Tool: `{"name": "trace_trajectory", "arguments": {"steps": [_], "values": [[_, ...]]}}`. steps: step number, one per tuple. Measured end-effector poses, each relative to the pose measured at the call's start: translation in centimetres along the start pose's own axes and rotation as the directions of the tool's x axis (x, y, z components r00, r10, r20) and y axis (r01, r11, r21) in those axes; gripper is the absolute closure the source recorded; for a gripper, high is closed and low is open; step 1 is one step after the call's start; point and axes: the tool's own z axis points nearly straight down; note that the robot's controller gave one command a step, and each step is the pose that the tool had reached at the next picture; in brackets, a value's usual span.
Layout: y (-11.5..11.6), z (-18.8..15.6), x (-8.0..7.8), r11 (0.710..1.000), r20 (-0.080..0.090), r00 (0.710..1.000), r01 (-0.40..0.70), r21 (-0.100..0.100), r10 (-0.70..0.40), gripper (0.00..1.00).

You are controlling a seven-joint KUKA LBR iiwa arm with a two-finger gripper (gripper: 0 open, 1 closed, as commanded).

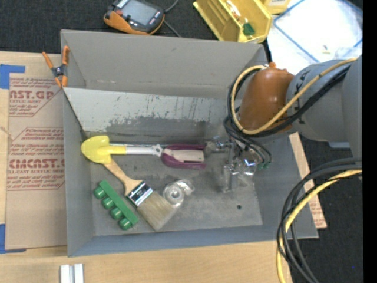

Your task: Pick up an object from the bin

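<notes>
Across the middle of the view sits a grey metal bin [147, 46] with sloping walls and a scuffed floor. From the right, the grey robot arm [330, 99] reaches over the rim, its wrist under a rounded orange cover [265, 99] ringed by yellow and black cables. Below the cover, the metal gripper [232, 173] hangs low over bare floor in the right part of the bin; how its jaws stand cannot be told. Nearest to it lies a long tool [144, 151] with a yellow head, a metal shaft and a purple handle; it lies left to right across the floor, with the handle end just beside the gripper. Toward the front left lie a wooden-handled paintbrush [144, 202], slanted, a green studded plastic block [116, 205] just left of its bristles, and a small clear round cap [177, 191] to the right of its metal ferrule.
</notes>
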Motion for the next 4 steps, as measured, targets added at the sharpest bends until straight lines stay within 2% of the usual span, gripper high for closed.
{"name": "trace_trajectory", "arguments": {"steps": [1, 2, 3, 4], "values": [[4.7, 0.0, 1.4, 0.88, 0.005, 0.88, 0.475, 0.0, -0.475, 0.0], [5.0, 0.0, 0.9, 0.91, 0.004, 0.91, 0.414, 0.0, -0.414, 0.0], [4.5, 0.0, 3.1, 0.781, 0.006, 0.781, 0.625, 0.002, -0.625, 0.0], [4.0, 0.0, 4.6, 0.598, 0.006, 0.598, 0.801, 0.002, -0.801, 0.0]]}}
